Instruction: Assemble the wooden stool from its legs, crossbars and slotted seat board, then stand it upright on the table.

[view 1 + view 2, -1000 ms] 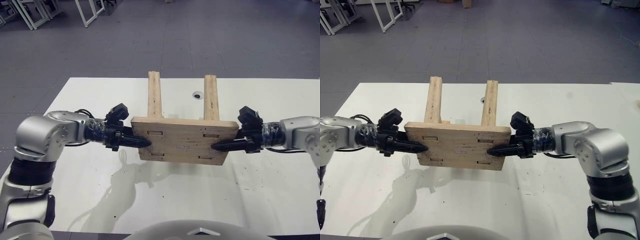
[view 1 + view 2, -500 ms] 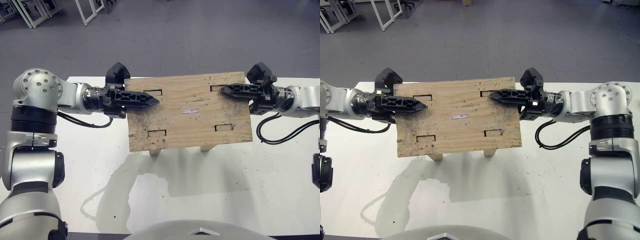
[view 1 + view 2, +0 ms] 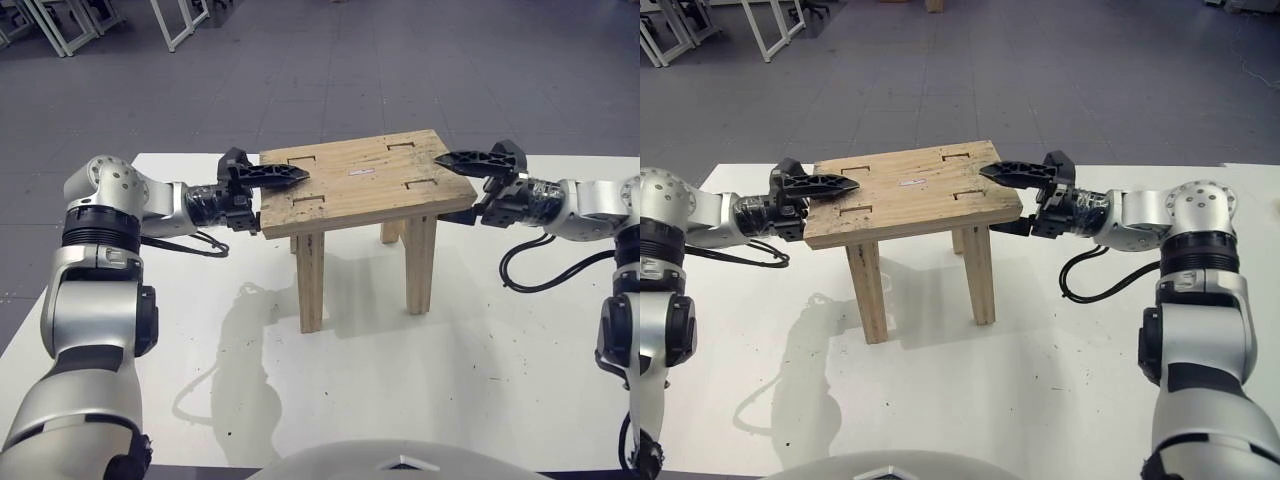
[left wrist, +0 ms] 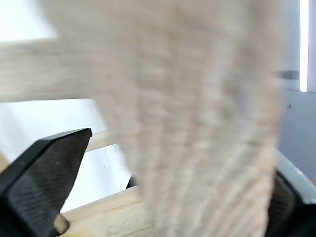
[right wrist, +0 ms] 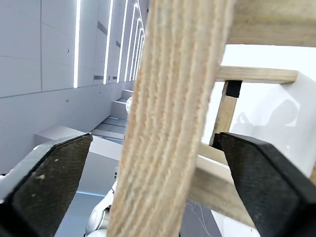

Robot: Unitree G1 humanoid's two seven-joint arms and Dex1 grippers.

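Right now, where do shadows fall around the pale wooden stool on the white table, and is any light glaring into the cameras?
Left eye view: the pale wooden stool casts a soft grey shadow on the white table, toward the robot's left and near edge; no glare patch on the tabletop. Right wrist view: bright light strips shine behind the stool. Left wrist view: one bright strip beyond it.

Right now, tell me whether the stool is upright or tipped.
Upright: the seat board is on top, and the legs point straight down to the table.
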